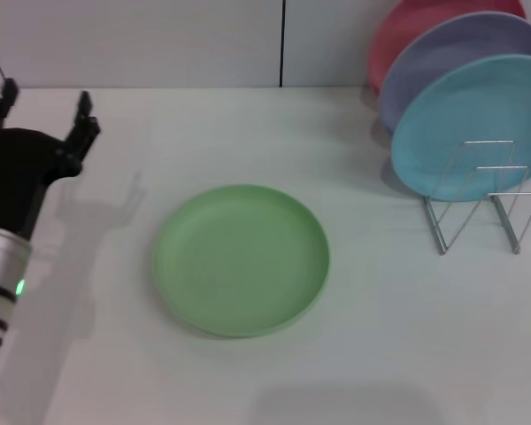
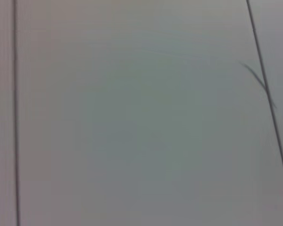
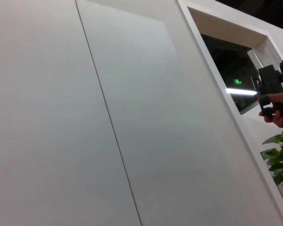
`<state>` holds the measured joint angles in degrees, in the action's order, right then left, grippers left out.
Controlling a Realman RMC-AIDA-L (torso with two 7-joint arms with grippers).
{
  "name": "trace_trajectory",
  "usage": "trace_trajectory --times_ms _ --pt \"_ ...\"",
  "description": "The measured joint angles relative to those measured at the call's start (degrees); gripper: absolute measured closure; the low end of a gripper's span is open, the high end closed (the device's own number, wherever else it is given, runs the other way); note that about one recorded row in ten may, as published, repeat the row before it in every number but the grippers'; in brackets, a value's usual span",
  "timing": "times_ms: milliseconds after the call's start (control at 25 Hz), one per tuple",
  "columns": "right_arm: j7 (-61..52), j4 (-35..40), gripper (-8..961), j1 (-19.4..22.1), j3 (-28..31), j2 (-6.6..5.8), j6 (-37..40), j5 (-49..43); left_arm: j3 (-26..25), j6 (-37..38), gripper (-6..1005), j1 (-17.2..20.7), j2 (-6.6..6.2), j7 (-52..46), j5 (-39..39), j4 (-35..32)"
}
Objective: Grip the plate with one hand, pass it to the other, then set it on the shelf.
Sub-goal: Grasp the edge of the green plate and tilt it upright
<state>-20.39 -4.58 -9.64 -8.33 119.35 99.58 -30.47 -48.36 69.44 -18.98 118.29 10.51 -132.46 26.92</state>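
The light-green plate (image 1: 241,258) lies flat on the white table (image 1: 380,354), near the middle in the head view. My left gripper (image 1: 46,104), black on a silver arm with a green light, is open and empty at the far left, well apart from the plate. The wire shelf (image 1: 482,199) stands at the right, with empty loops at its front. My right gripper is out of view. The left wrist view and the right wrist view show wall panels, not the plate or the shelf.
A sky-blue plate (image 1: 473,124), a lavender plate (image 1: 451,57) and a pink plate (image 1: 407,35) stand on edge in the shelf at the back right. A wall with a dark seam (image 1: 282,42) runs behind the table.
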Motion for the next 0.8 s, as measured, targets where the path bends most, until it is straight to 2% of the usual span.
trace_trajectory --times_ms 120,320,360,400,440,640,800 --pt "0.0 0.0 122 -0.1 0.0 -0.04 0.0 0.0 -1.3 -5.8 135 0.2 -0.11 5.1 -0.1 4.3" --pt "0.0 0.0 123 -0.2 0.0 -0.09 -0.2 0.0 -6.5 -21.4 135 1.9 -0.41 14.6 -0.1 17.4" --pt "0.0 0.0 123 -0.2 0.0 -0.12 -0.3 0.0 -8.3 -26.4 135 2.6 -0.44 17.1 -0.2 21.4" --pt "0.0 0.0 123 -0.2 0.0 -0.18 -0.5 0.0 -12.0 -35.8 135 3.8 -0.41 20.2 -0.2 27.7" --pt "0.0 0.0 123 -0.2 0.0 -0.21 -0.8 0.0 -12.0 -35.8 135 3.8 -0.41 20.2 -0.2 27.7" --pt "0.0 0.4 123 -0.3 0.0 -0.27 -2.1 0.0 -21.4 -61.7 135 6.5 -0.34 23.6 -0.2 43.1" --pt "0.0 0.5 124 -0.6 0.0 -0.29 -2.9 0.0 -28.0 -77.6 136 7.9 0.02 22.4 0.2 51.3"
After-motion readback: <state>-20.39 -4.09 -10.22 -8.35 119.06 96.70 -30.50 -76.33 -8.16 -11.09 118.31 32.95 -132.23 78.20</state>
